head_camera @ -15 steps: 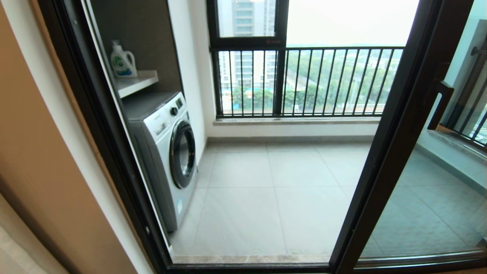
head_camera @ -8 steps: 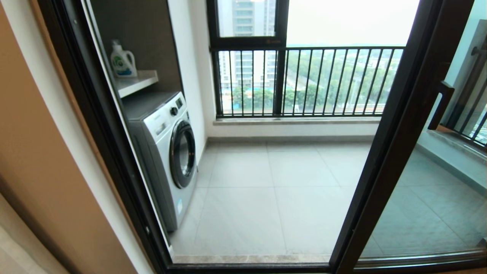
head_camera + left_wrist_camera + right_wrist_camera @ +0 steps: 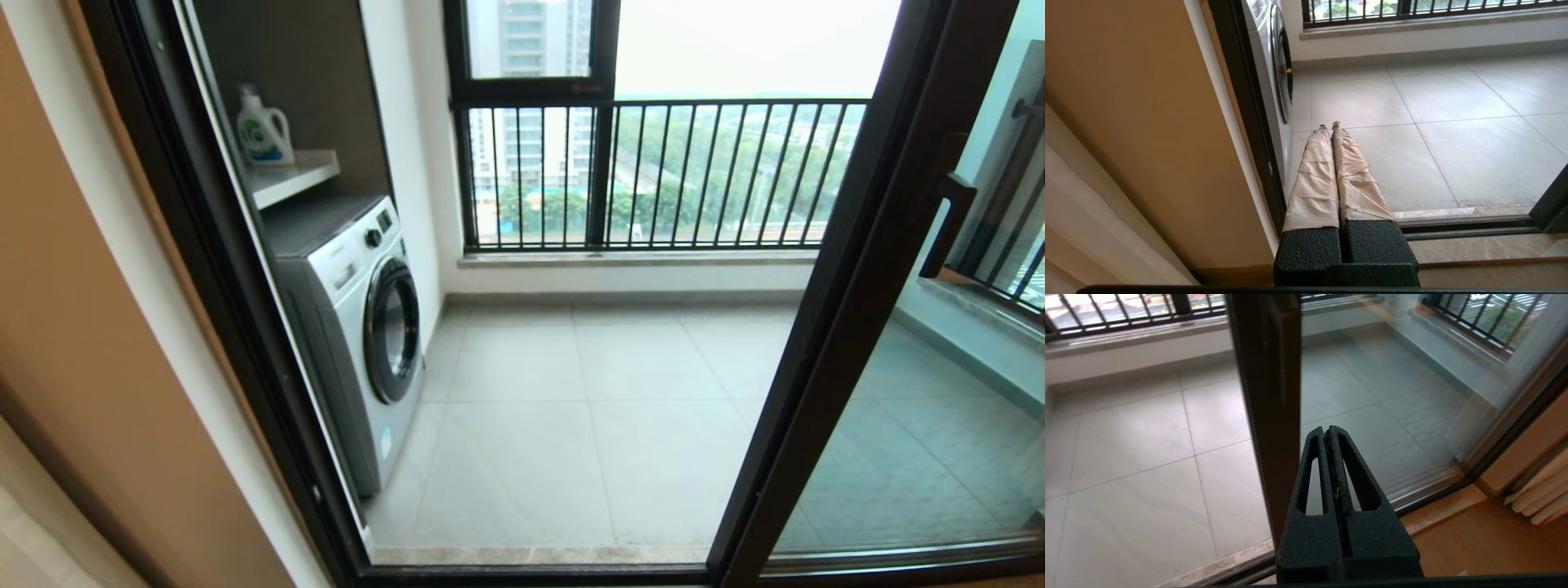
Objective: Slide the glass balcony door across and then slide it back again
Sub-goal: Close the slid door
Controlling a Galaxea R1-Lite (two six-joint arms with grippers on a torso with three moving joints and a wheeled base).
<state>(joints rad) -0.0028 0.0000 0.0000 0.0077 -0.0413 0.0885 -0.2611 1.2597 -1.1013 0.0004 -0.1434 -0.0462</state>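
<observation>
The glass balcony door (image 3: 849, 286) stands at the right of the head view, slid aside, with the opening to its left. Its dark bar handle (image 3: 947, 227) sits on the upright, on the room side of the glass. Neither gripper shows in the head view. In the right wrist view my right gripper (image 3: 1327, 430) is shut on nothing. It hangs low on the room side of the pane, just beside the door's brown upright (image 3: 1267, 416). My left gripper (image 3: 1330, 124), its fingers wrapped in beige tape, is shut and empty, near the opening's left frame.
A white washing machine (image 3: 359, 327) stands inside the balcony at left, under a shelf holding a detergent bottle (image 3: 263, 131). The railed window (image 3: 653, 175) closes the far side. The dark fixed frame (image 3: 212, 286) and floor track (image 3: 539, 557) border the opening. A curtain (image 3: 1539, 494) hangs at right.
The door's upright and handle have shifted very slightly to the right. Nothing else differs.
</observation>
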